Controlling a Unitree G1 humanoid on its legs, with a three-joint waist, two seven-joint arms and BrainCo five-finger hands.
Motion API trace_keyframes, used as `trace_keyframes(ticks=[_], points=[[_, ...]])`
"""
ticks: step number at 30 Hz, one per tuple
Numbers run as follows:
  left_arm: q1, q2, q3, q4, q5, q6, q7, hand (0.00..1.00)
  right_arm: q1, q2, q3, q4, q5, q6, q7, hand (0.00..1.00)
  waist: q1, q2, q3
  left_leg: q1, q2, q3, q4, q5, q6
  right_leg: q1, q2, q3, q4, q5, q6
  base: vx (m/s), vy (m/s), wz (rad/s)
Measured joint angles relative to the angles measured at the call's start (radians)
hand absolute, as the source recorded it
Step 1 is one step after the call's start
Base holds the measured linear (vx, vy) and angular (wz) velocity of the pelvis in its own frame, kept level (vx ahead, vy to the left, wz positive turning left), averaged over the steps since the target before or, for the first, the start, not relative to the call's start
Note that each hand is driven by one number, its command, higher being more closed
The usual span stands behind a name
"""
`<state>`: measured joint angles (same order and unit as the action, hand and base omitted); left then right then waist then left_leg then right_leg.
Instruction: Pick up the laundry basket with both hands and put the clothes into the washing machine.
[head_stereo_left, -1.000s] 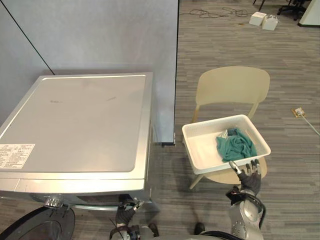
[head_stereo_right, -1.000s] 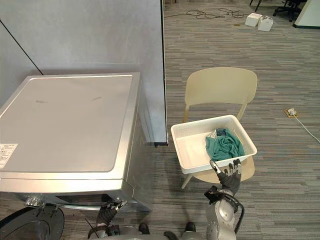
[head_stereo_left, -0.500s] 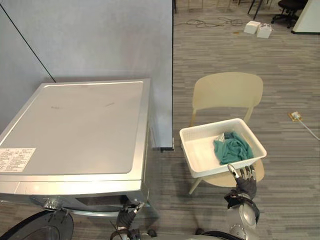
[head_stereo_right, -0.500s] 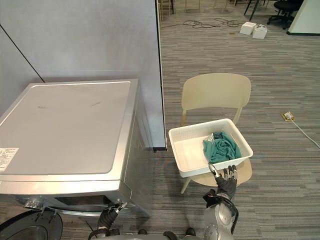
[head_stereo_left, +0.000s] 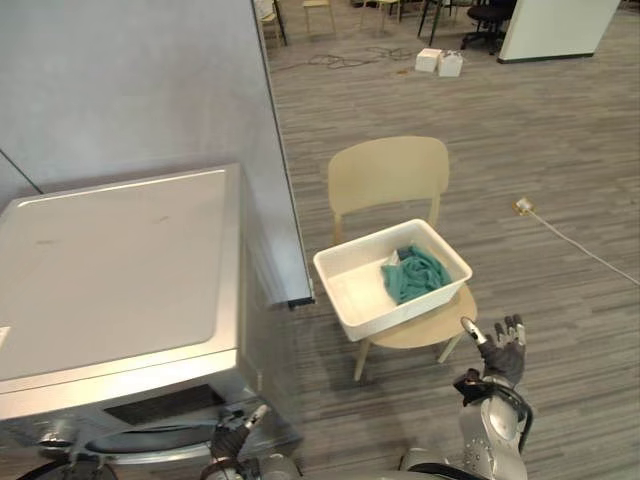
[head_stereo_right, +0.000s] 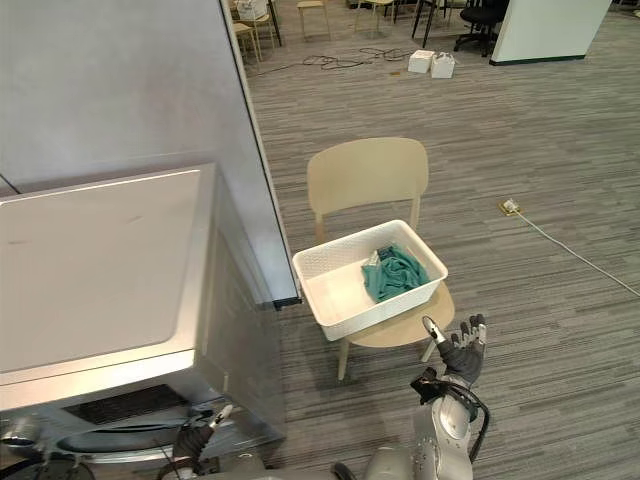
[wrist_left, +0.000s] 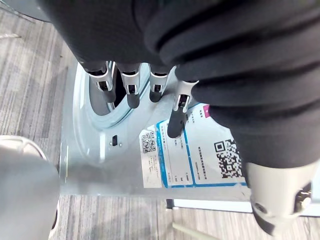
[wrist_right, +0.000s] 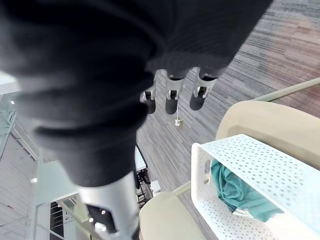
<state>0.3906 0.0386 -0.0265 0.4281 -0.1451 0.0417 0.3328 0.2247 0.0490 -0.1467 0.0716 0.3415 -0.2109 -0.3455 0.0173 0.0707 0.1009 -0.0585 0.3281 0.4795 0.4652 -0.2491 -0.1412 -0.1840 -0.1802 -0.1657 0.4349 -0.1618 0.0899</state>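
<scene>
White perforated plastic forms the laundry basket (head_stereo_left: 357, 283), which is seen in the left eye view resting askew on the seat of a beige chair (head_stereo_left: 388, 172). Teal clothes (head_stereo_left: 413, 273) are bunched at its 3 o'clock end. The right hand (head_stereo_left: 501, 349) is held at 5 o'clock from the basket and clear of it, fingers straight and spread, with nothing grasped. The left hand (head_stereo_left: 238, 432) is low at 7 o'clock, under the front edge of the washing machine (head_stereo_left: 110, 270) and well apart from the basket. The step is judged to be the approach. The body should first be squared to the chair. The two short rims should then be taken together and lifted level, since the load sits off-centre.

In the right eye view a grey partition panel (head_stereo_right: 120, 90) is seen at 12 o'clock from the machine. Striped grey carpet (head_stereo_right: 560, 130) covers the floor, a pale cable (head_stereo_right: 560, 241) runs off at 3 o'clock, and white boxes (head_stereo_right: 430, 63) lie far off at 1 o'clock.

In the left wrist view that hand's fingers (wrist_left: 131, 92) are shown straight and empty over a pale machine panel bearing printed labels (wrist_left: 170, 160). Whether the panel is the door or the front cannot be told.

In the right wrist view the fingers (wrist_right: 171, 97) are likewise extended and empty. The basket wall and the clothes lie beyond them, so the rim should be hooked from outside.
</scene>
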Motion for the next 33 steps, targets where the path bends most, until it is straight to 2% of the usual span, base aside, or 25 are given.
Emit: trace_keyframes(ticks=[1,2,3,4,5,6,7,8,9,10,11,12,14,15,19,20,22,23,25,26,27,29,31,33], points=[[0.035,0.004,-0.002,-0.013,0.000,-0.001,-0.004,0.00,0.015,0.000,0.008,0.000,0.000,0.003,0.000,0.00,-0.001,0.019,-0.016,0.004,0.049,-0.001,-0.004,0.003,-0.006,0.004,0.046,-0.017,-0.005,-0.020,-0.026,0.10,-0.329,-0.27],[0.056,0.000,-0.003,-0.022,-0.003,-0.001,-0.005,0.00,0.026,0.001,0.010,0.000,-0.001,0.003,-0.001,0.00,-0.003,0.015,-0.023,0.005,0.072,0.002,-0.009,0.014,0.014,0.007,0.062,-0.030,-0.013,-0.030,-0.041,0.16,-0.328,-0.12],[0.076,-0.007,-0.015,-0.055,-0.004,-0.009,-0.029,0.00,0.044,0.009,0.009,0.000,-0.004,0.004,-0.003,0.00,0.002,0.020,-0.037,-0.006,0.112,0.015,0.029,0.051,0.161,0.023,0.092,-0.046,-0.030,-0.042,-0.067,0.17,-0.270,0.08],[0.078,-0.024,-0.018,-0.060,-0.012,-0.016,-0.048,0.00,0.055,0.006,0.005,0.000,-0.023,0.005,-0.015,0.00,0.001,0.017,-0.038,-0.043,0.161,0.019,0.110,0.093,0.286,0.054,0.124,-0.063,-0.059,-0.034,-0.101,0.23,-0.419,0.09],[0.078,-0.036,-0.025,-0.066,-0.011,-0.029,-0.058,0.00,0.055,0.001,0.006,0.000,-0.034,0.005,-0.023,0.00,0.002,0.019,-0.038,-0.056,0.184,0.018,0.150,0.109,0.297,0.071,0.144,-0.066,-0.073,-0.027,-0.106,0.25,-0.387,-0.03],[0.062,-0.053,-0.058,-0.077,-0.009,-0.049,-0.082,0.00,0.052,-0.008,0.003,-0.002,-0.041,0.007,-0.027,0.00,0.006,0.014,-0.037,-0.082,0.194,0.000,0.235,0.100,0.267,0.103,0.167,-0.066,-0.093,-0.024,-0.128,0.22,-0.278,-0.13],[0.047,-0.060,-0.076,-0.081,-0.009,-0.056,-0.094,0.00,0.050,-0.015,-0.001,-0.007,-0.043,0.010,-0.028,0.00,0.009,0.015,-0.037,-0.091,0.175,-0.010,0.274,0.082,0.240,0.119,0.169,-0.070,-0.105,-0.023,-0.134,0.23,-0.201,-0.08],[0.001,-0.071,-0.101,-0.087,0.000,-0.076,-0.114,0.00,0.046,-0.026,-0.010,-0.024,-0.053,0.013,-0.041,0.00,0.006,0.012,-0.039,-0.103,0.103,-0.009,0.304,0.053,0.202,0.136,0.163,-0.076,-0.126,-0.017,-0.143,0.13,-0.119,0.01],[-0.018,-0.076,-0.101,-0.093,0.000,-0.084,-0.116,0.00,0.041,-0.028,-0.012,-0.027,-0.064,0.013,-0.048,0.00,0.005,0.012,-0.039,-0.102,0.068,-0.001,0.293,0.048,0.197,0.140,0.163,-0.076,-0.134,-0.015,-0.147,0.13,-0.100,-0.02],[-0.041,-0.076,-0.100,-0.106,0.000,-0.094,-0.115,0.00,0.032,-0.029,-0.013,-0.028,-0.072,0.013,-0.054,0.00,0.004,0.013,-0.040,-0.100,0.018,0.015,0.246,0.046,0.194,0.148,0.164,-0.075,-0.143,-0.011,-0.152,0.12,-0.047,-0.05],[-0.069,-0.075,-0.096,-0.108,0.000,-0.106,-0.114,0.00,0.023,-0.029,-0.014,-0.028,-0.077,0.016,-0.063,0.00,0.004,0.013,-0.040,-0.088,-0.041,0.010,0.162,0.027,0.162,0.147,0.163,-0.074,-0.147,-0.011,-0.152,0.16,-0.038,-0.03],[-0.085,-0.075,-0.094,-0.107,0.000,-0.106,-0.111,0.00,0.012,-0.029,-0.026,-0.028,-0.078,0.018,-0.071,0.00,0.004,0.017,-0.042,-0.060,-0.099,-0.021,0.050,0.022,0.149,0.147,0.163,-0.077,-0.147,-0.011,-0.152,0.17,-0.032,0.03],[-0.096,-0.075,-0.094,-0.104,0.001,-0.106,-0.109,0.00,-0.006,-0.023,-0.053,-0.027,-0.080,0.019,-0.093,0.00,-0.002,0.017,-0.042,0.008,-0.144,-0.060,-0.098,0.018,0.134,0.149,0.159,-0.083,-0.149,-0.009,-0.148,0.12,-0.006,0.16],[-0.108,-0.074,-0.094,-0.097,0.001,-0.104,-0.109,0.00,-0.012,-0.016,-0.081,-0.028,-0.107,0.020,-0.110,0.00,-0.001,0.010,-0.037,0.021,-0.164,-0.067,-0.135,0.027,0.129,0.150,0.145,-0.092,-0.143,-0.008,-0.140,0.05,0.017,0.24],[-0.138,-0.065,-0.120,-0.025,0.020,-0.090,-0.111,0.00,-0.016,0.004,-0.185,-0.028,-0.161,0.023,-0.151,0.00,-0.018,-0.005,-0.027,0.045,-0.219,-0.144,-0.162,0.031,0.139,0.144,0.072,-0.149,0.006,-0.042,-0.075,0.00,0.067,0.65],[-0.135,-0.050,-0.129,-0.025,0.041,-0.088,-0.112,0.00,-0.023,0.007,-0.213,-0.028,-0.173,0.023,-0.164,0.00,-0.027,-0.013,-0.022,0.056,-0.235,-0.162,-0.177,0.039,0.149,0.140,0.054,-0.147,0.041,-0.042,-0.071,0.01,0.079,0.60],[-0.136,-0.039,-0.129,-0.026,0.056,-0.086,-0.112,0.00,-0.033,0.007,-0.240,-0.028,-0.196,0.023,-0.183,0.00,-0.028,-0.014,-0.024,0.051,-0.245,-0.184,-0.187,0.048,0.164,0.117,0.043,-0.128,0.070,-0.037,-0.063,0.03,0.072,0.47],[-0.137,-0.033,-0.128,-0.026,0.062,-0.086,-0.111,0.00,-0.041,0.007,-0.249,-0.028,-0.197,0.023,-0.193,0.00,-0.029,-0.010,-0.026,0.039,-0.247,-0.198,-0.187,0.051,0.168,0.099,0.040,-0.102,0.075,-0.054,-0.076,0.05,0.040,0.35],[-0.138,-0.019,-0.127,-0.026,0.061,-0.086,-0.108,0.00,-0.041,0.016,-0.253,-0.031,-0.197,0.025,-0.201,0.00,-0.028,-0.022,-0.027,0.014,-0.255,-0.221,-0.179,0.052,0.168,0.096,0.036,-0.040,0.007,-0.046,-0.072,0.04,-0.008,0.39],[-0.141,-0.015,-0.126,-0.024,0.061,-0.084,-0.109,0.00,-0.040,0.024,-0.256,-0.031,-0.197,0.028,-0.202,0.00,-0.029,-0.045,-0.023,-0.002,-0.270,-0.237,-0.166,0.052,0.166,0.115,0.036,0.023,-0.050,-0.027,-0.034,0.07,-0.076,0.49],[-0.140,-0.020,-0.127,-0.022,0.061,-0.081,-0.110,0.00,-0.040,0.023,-0.268,-0.032,-0.197,0.035,-0.202,0.00,-0.023,-0.049,-0.021,-0.005,-0.272,-0.249,-0.168,0.059,0.158,0.139,0.037,0.032,-0.090,-0.031,-0.028,0.07,-0.088,0.35],[-0.134,-0.037,-0.132,-0.022,0.061,-0.081,-0.112,0.00,-0.041,0.021,-0.270,-0.032,-0.201,0.048,-0.200,0.00,-0.002,-0.047,-0.021,-0.004,-0.271,-0.255,-0.183,0.066,0.147,0.160,0.045,0.029,-0.139,-0.031,-0.027,0.06,-0.079,0.08],[-0.128,-0.049,-0.138,-0.022,0.059,-0.081,-0.116,0.00,-0.045,0.017,-0.269,-0.032,-0.232,0.082,-0.193,0.00,0.001,-0.044,-0.023,-0.008,-0.269,-0.266,-0.189,0.074,0.139,0.170,0.053,0.023,-0.165,-0.027,-0.027,0.04,-0.074,0.17],[-0.125,-0.048,-0.140,-0.023,0.058,-0.081,-0.122,0.00,-0.086,-0.037,-0.298,-0.001,-0.269,0.127,-0.176,0.00,-0.001,-0.041,-0.020,-0.044,-0.269,-0.295,-0.189,0.082,0.136,0.168,0.057,-0.009,-0.182,-0.024,-0.030,0.01,-0.061,0.34]])
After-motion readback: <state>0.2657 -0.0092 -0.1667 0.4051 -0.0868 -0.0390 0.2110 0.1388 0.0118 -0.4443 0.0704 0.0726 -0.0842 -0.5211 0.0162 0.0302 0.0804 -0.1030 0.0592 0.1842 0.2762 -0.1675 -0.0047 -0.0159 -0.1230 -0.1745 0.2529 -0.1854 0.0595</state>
